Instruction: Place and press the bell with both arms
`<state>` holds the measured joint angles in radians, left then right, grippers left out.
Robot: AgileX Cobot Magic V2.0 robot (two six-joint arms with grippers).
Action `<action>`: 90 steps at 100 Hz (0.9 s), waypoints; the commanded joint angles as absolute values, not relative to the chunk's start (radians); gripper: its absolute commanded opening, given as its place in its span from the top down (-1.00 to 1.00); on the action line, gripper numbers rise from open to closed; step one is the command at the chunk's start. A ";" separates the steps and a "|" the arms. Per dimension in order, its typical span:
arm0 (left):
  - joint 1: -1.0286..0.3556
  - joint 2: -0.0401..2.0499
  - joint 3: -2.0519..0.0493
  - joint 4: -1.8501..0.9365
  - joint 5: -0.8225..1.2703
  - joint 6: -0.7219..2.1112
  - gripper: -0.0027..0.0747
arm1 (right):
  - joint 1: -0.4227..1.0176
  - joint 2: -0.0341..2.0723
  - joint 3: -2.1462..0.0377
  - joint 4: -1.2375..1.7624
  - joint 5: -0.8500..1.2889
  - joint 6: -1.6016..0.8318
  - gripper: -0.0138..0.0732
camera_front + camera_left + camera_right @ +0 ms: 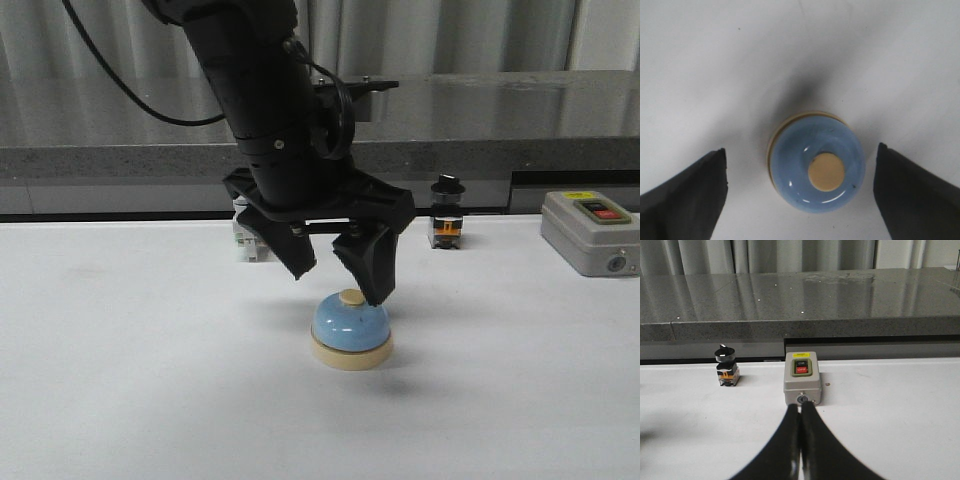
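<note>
1. Front view showed my left gripper (335, 268) hanging just above the bell (351, 331), which stood upright on the white table (120, 350) a little below the middle of the frame. My jaws were spread apart and held nothing, and the right-hand finger's tip sat close over the cream button (352, 297).
2. Left wrist view put the bell (816, 169) low in the frame, right of centre, with my dark fingers (687, 197) at the lower corners, well clear of the dome on the left but close beside it on the right.
3. Right wrist view showed my right gripper (800, 450) with its fingers pressed together at the bottom centre, empty. Past it, mid-frame, stood the grey box (802, 377), with a small black-knobbed switch (726, 371) to its left. No bell appeared in that view.
4. I judged the bell already placed and the press not yet done.
5. Risk: the bell sat off-centre between my left fingers, so lifting askew could have clipped the dome and slid it.
6. Risk: my right arm had to find a bell it could not see, so it might have struck my left arm above the bell.
</note>
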<state>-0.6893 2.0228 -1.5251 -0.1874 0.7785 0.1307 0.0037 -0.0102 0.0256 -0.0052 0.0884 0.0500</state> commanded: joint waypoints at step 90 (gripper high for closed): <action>-0.284 1.550 -1.416 -0.216 0.704 0.035 0.98 | -0.002 -0.029 0.012 -0.016 0.010 0.043 0.82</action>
